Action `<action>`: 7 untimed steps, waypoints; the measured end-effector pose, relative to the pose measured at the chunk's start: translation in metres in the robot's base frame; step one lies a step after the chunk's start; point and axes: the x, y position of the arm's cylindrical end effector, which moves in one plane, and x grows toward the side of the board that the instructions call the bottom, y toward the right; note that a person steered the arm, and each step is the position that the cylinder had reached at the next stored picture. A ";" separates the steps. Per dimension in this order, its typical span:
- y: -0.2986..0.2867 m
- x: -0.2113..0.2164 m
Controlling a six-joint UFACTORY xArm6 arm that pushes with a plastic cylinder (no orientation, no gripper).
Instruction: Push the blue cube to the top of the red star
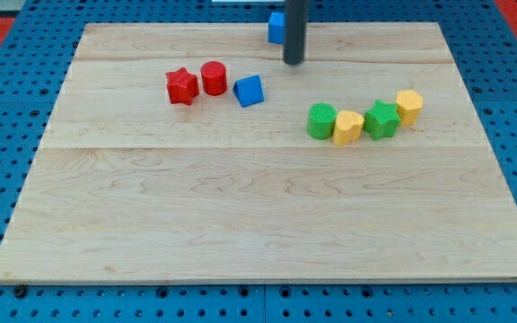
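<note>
The blue cube point(276, 27) sits at the board's top edge, its right side hidden behind my dark rod. My tip point(293, 63) rests on the board just below and right of the cube, apart from every block. The red star point(181, 86) lies in the upper left part of the board, well left of and below the cube. A red cylinder point(214, 78) touches the star's right side.
A second blue block point(249, 91), angular in shape, sits right of the red cylinder. To the right, four blocks lie in a row: green cylinder point(321, 120), yellow heart point(347, 127), green star point(381, 119), yellow hexagon point(408, 105). The wooden board point(258, 233) rests on a blue pegboard.
</note>
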 end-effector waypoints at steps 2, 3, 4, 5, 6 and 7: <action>0.020 -0.113; -0.004 -0.114; -0.090 -0.087; -0.157 -0.102; -0.202 -0.091; -0.237 -0.068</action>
